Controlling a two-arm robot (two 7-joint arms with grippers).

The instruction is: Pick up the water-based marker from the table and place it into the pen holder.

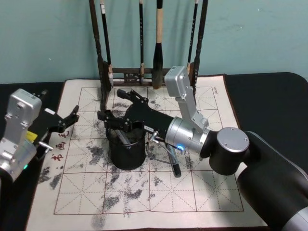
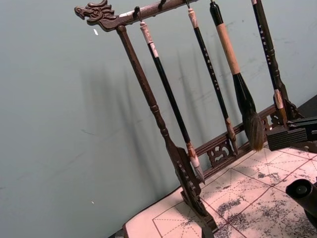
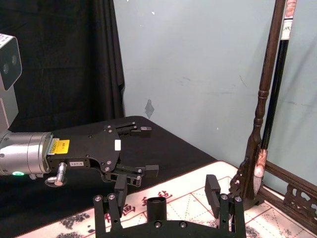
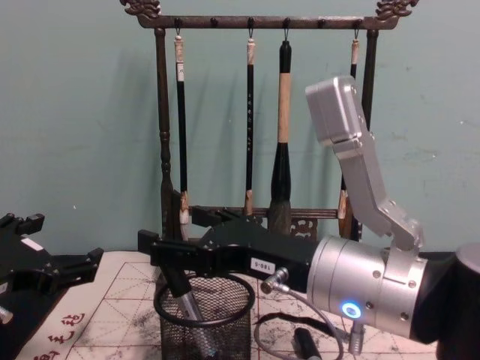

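Left gripper (image 1: 71, 120) idles at the table's (image 1: 211, 192) left edge, jaws spread and empty. I find the marker (image 4: 189, 309), grey barrel and dark top, standing tilted inside the pen holder (image 1: 126, 156). It sits directly beneath the right gripper (image 3: 161, 197), the nearer arm, whose jaws stand wide on either side and grip nothing.

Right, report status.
Right gripper fingers open, over pen holder. Marker inside, tilted. Left gripper open, parked at mat's left edge. Nothing blocking.

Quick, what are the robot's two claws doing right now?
Left gripper: open, holding nothing.
Right gripper: open above the pen holder; the marker stands in the holder, not gripped.
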